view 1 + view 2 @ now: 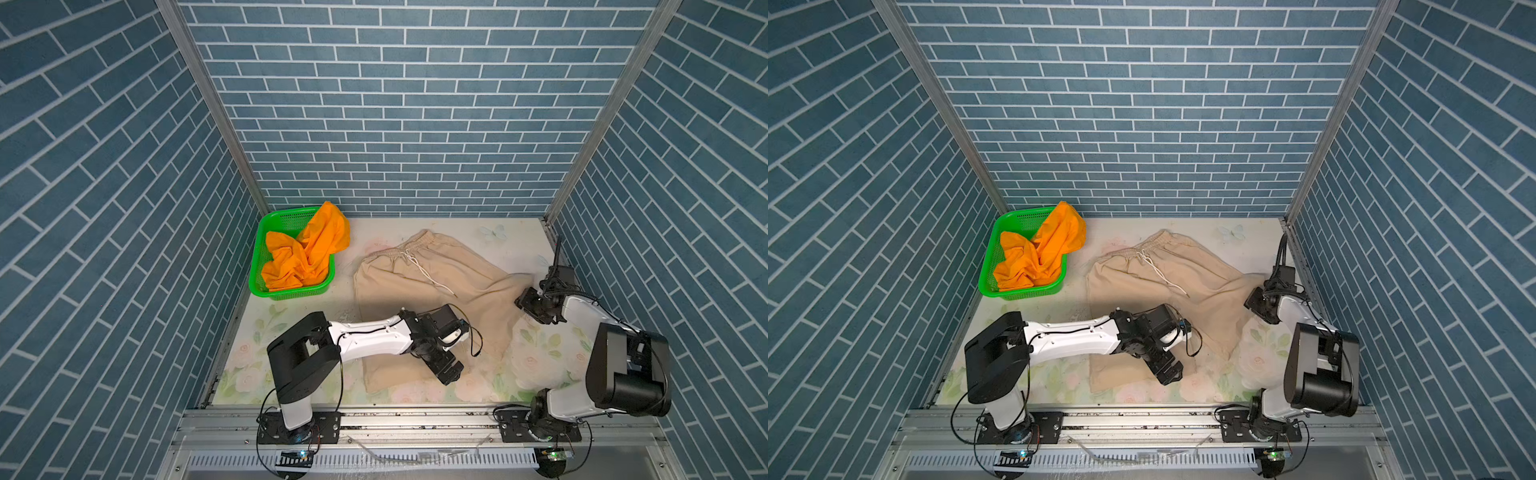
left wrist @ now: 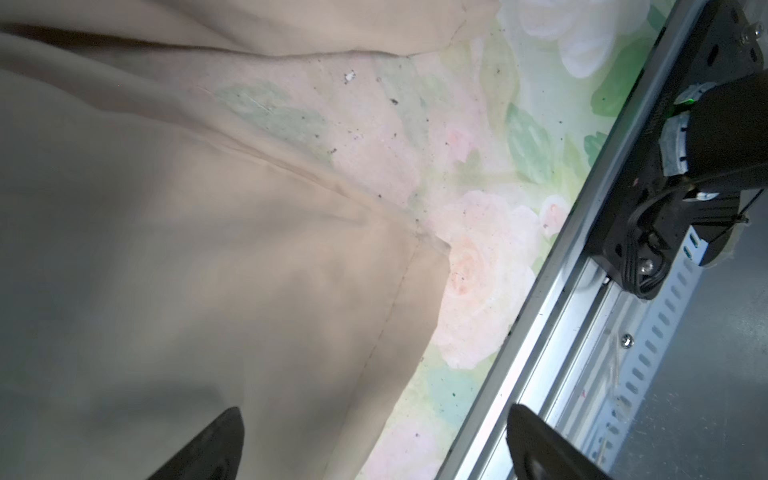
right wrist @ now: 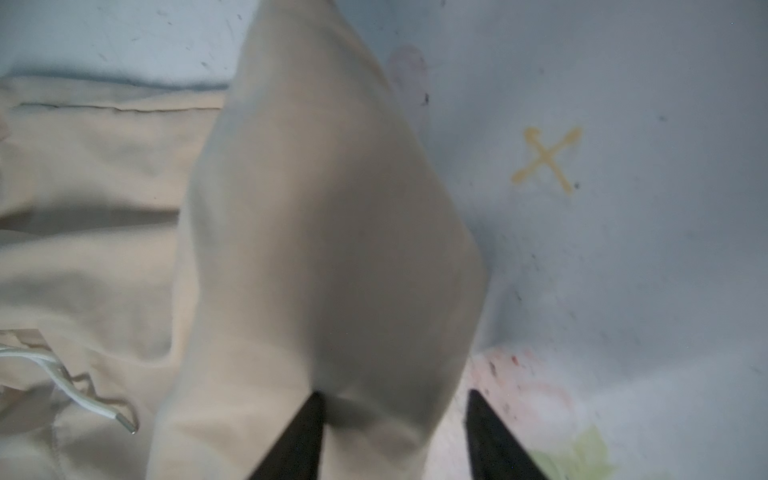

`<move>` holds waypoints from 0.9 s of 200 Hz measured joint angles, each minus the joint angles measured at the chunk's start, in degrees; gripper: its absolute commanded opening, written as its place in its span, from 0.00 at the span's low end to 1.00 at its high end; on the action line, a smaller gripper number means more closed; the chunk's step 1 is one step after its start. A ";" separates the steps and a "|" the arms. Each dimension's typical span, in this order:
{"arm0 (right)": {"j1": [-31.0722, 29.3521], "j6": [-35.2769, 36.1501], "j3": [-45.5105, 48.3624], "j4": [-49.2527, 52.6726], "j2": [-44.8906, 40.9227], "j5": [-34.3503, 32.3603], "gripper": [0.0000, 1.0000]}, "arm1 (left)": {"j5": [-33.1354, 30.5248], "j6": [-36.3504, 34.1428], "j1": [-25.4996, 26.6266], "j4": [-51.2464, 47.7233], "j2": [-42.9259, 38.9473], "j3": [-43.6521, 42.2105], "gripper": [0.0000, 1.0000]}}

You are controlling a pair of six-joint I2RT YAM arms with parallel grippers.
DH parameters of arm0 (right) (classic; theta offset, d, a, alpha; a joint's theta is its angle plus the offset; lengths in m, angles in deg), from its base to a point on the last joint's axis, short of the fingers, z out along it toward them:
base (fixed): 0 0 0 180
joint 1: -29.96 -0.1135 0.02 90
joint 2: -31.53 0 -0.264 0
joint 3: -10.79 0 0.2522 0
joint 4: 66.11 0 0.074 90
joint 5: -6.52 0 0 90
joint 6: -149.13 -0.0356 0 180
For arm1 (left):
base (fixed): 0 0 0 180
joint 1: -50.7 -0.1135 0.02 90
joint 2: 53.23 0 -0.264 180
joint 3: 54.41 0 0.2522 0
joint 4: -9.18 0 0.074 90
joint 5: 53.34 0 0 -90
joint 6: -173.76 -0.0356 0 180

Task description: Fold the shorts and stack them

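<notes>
Beige shorts (image 1: 436,286) spread unfolded across the middle of the floral tabletop (image 1: 519,237). Gathered waistband (image 1: 399,247) toward the back edge, white drawstring (image 1: 424,270) trailing loose over the cloth. One leg running toward the front edge, the other angled toward the right edge.

Orange shorts (image 1: 305,253) crumpled in a green perforated basket (image 1: 291,293) in the back left corner, one flap draped over the rim on the side toward the beige pair. Well apart from both grippers.

Left gripper (image 1: 451,372) low over the hem of the front leg, near the front edge, jaws spread wide and empty. In the left wrist view, one fingertip (image 2: 224,432) seen against beige cloth, the other against the aluminium rail (image 2: 561,332) along the front edge, with hem corner and bare floral print between them. Left forearm lying across that same leg in both top views.

Right gripper (image 1: 528,305) at the outer hem of the other leg, close to the right edge. Jaws partly closed, closing around a fold of the beige cloth. In the right wrist view, fold raised off the tabletop in a blurred peak by the fingers (image 3: 291,440). Narrow strip of tabletop visible between cloth and one finger. Drawstring tip on flat cloth to one side, yellow X mark (image 3: 546,160) on bare tabletop to the other.
</notes>
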 measured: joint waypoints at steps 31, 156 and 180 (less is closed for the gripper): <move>0.00 -0.31 -0.52 -3.34 4.90 1.42 0.00 | -1.86 -0.33 1.51 0.20 3.37 0.33 1.00; 0.00 8.37 -30.88 11.26 19.21 -10.80 0.17 | 1.77 1.68 2.03 0.20 19.76 25.09 0.20; 0.00 9.42 -36.81 12.90 22.58 -10.19 0.50 | 1.18 3.21 2.45 -0.28 23.34 34.49 0.86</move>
